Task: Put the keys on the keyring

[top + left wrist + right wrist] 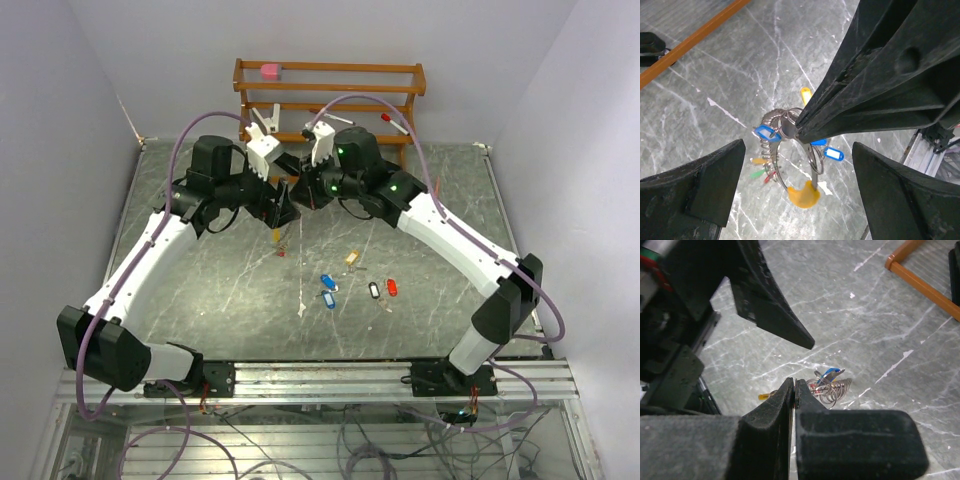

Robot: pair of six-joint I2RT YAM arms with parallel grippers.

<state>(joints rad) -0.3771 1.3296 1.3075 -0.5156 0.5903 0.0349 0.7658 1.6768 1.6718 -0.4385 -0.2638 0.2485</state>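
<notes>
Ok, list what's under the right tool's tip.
The keyring hangs from the shut right tool, with a blue tag and a yellow tag. The tool hides the pinched part.

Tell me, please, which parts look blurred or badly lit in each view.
Top external: sharp, evenly lit, loose keys tiny. Left wrist: keyring fairly sharp, left fingers soft and dark. Right wrist: shut right fingers blurred, filling the foreground; keyring small beyond them.

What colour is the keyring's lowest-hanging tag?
Yellow-orange tag on the keyring; left wrist view.

one high view from behind, two close wrist views down onto the same keyring (777,167)
</notes>
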